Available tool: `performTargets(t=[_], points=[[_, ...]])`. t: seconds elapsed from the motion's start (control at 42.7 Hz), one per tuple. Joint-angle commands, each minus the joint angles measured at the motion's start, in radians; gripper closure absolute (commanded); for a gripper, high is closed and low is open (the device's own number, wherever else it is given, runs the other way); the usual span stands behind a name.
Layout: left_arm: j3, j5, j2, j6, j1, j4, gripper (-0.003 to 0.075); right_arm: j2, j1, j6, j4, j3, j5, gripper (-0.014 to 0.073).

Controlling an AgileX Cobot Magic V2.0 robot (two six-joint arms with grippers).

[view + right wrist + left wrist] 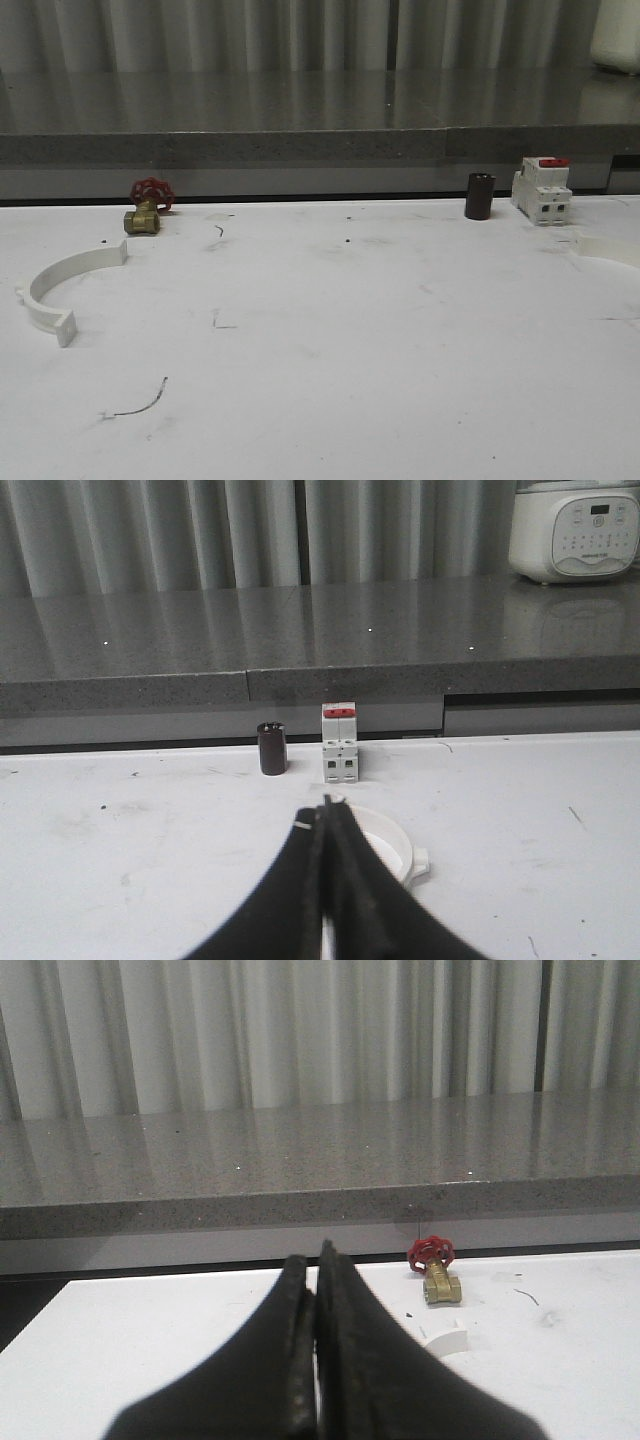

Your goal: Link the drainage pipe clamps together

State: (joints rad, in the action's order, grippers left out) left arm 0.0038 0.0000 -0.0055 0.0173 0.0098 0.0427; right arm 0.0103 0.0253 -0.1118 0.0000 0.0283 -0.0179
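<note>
Clearly you have everything left to do: one white plastic half-ring clamp (pixel 62 287) lies at the worktop's (pixel 330 340) far left, your left claw (pixel 317 1360) closed and empty; the second white half-ring (pixel 385 845) lies far right, just beyond your closed, empty right claw (pixel 325 880).

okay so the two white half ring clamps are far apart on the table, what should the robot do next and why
Probably open the left gripper and lower it toward the white plastic half-ring clamp on the table's left side. Both grippers look shut and empty, and the other white half-ring lies apart near the right gripper, so neither piece is held yet.
</note>
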Motion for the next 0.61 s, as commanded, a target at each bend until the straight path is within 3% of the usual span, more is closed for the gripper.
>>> performTargets(t=[0.0,0.586], points=[[0.024,-0.082,-0.01,-0.008,-0.008,0.001,0.0741,0.016,-0.006,0.0,-0.016,-0.005,0.081,0.0661],[0.024,-0.082,-0.01,-0.008,-0.008,0.001,0.0741,0.016,-0.006,0.0,-0.016,-0.005,0.096,0.0661]])
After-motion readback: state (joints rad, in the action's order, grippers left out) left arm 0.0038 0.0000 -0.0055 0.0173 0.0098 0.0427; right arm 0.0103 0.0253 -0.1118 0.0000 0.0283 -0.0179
